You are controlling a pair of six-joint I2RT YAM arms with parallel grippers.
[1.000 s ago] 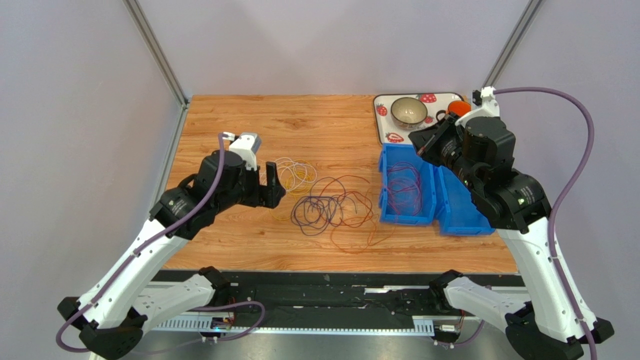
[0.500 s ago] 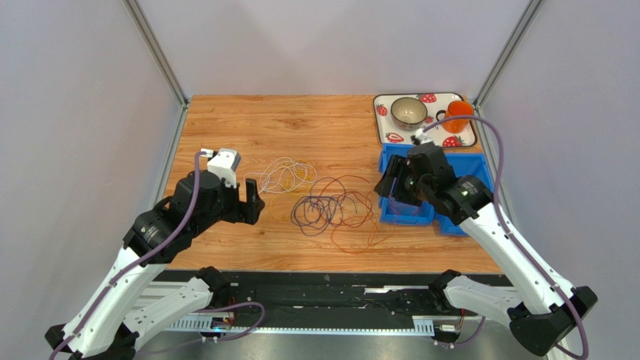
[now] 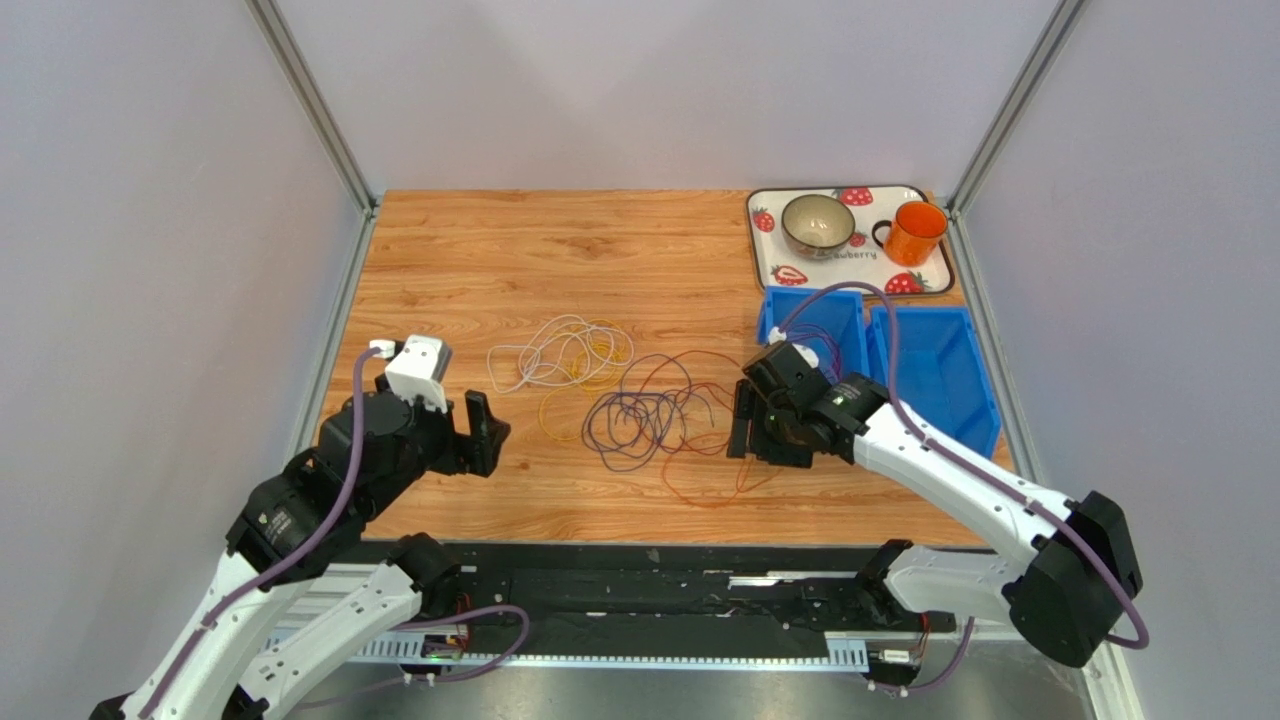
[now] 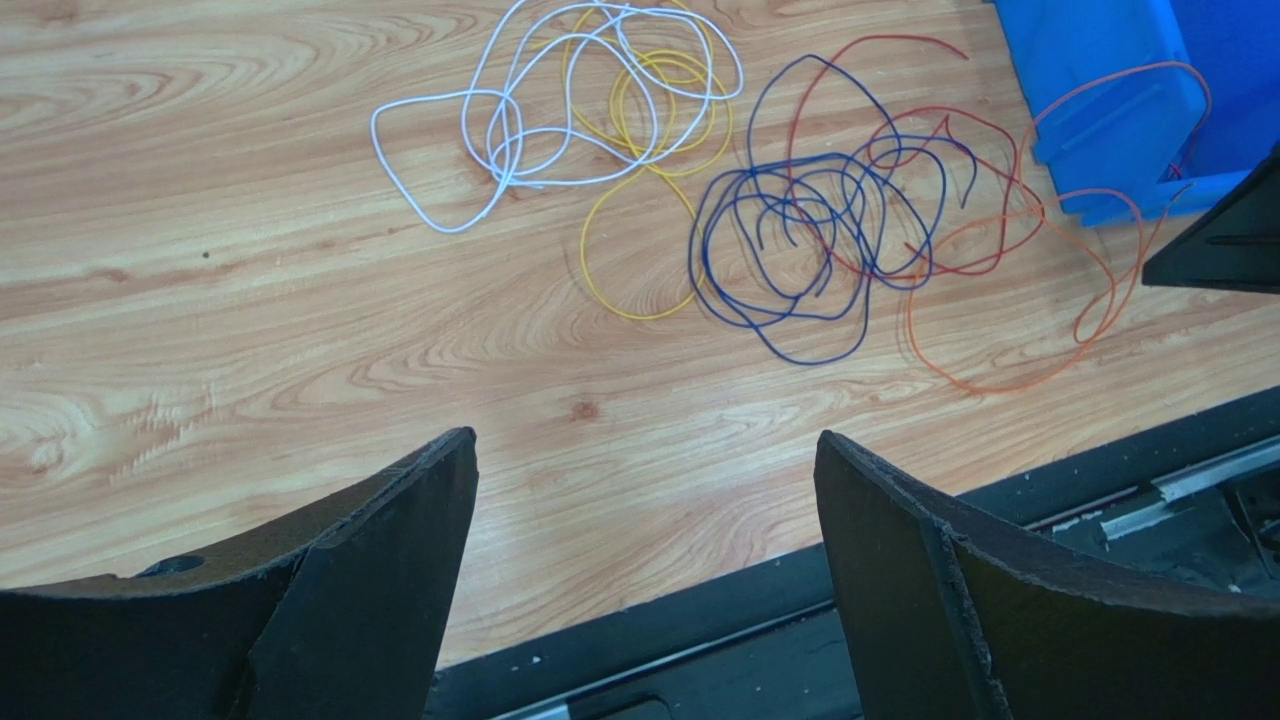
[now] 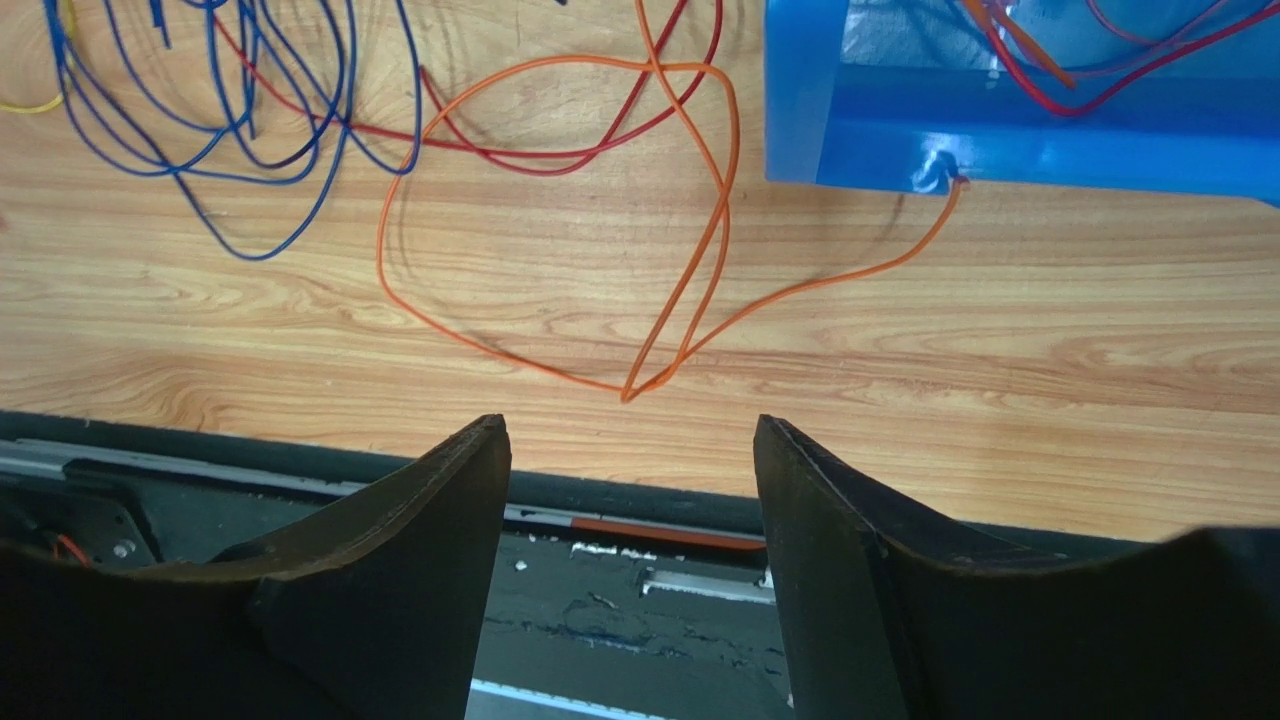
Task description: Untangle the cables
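Note:
The cables lie in loose loops mid-table: a white one (image 3: 529,357) and a yellow one (image 3: 598,354) at the left, a purple-blue tangle (image 3: 628,426) overlapping red and orange loops (image 3: 706,483). The left wrist view shows the white (image 4: 511,150), yellow (image 4: 646,314), blue (image 4: 812,360) and orange (image 4: 977,390) cables ahead. My left gripper (image 3: 484,435) (image 4: 643,438) stands open and empty, left of the pile. My right gripper (image 3: 747,428) (image 5: 631,423) is open and empty, just short of the orange loop (image 5: 729,180).
Two blue bins (image 3: 939,375) stand right of the pile; the left one (image 5: 1022,135) holds red and purple wires, and an orange wire runs out of it. Behind is a strawberry tray (image 3: 774,255) with a bowl (image 3: 819,222) and an orange mug (image 3: 914,233).
My right arm has swung from over the bins down to the near side of the pile, and its jaws have opened. My left arm has drawn back toward the near left, still open.

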